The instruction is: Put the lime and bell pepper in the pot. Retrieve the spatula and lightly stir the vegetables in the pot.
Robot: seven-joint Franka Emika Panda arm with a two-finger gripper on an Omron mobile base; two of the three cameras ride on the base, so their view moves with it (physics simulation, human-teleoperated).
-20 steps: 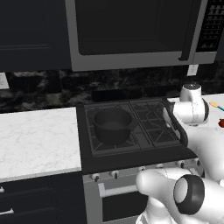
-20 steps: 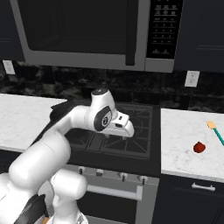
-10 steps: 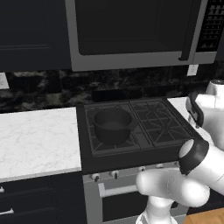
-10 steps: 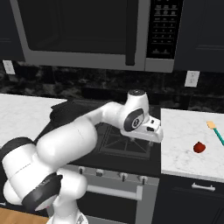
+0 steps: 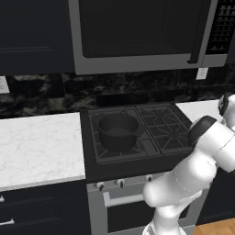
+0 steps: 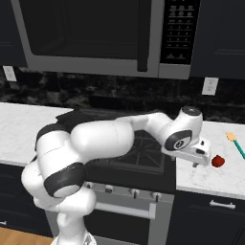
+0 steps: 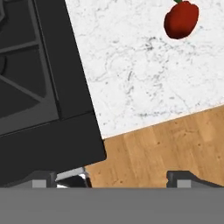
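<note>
One red bell pepper (image 6: 217, 161) is seen just beside the wide-open, empty gripper (image 6: 200, 158), one spatula (image 6: 236, 144) beyond it, one black pot (image 5: 118, 131) well apart

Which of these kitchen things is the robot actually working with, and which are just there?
Part of the job:
- bell pepper, on the counter right of the stove
- spatula, lying beyond it
- pot, on the stove's front left burner
- gripper, open, near the pepper

Just there:
- microwave
- wall outlet
</note>
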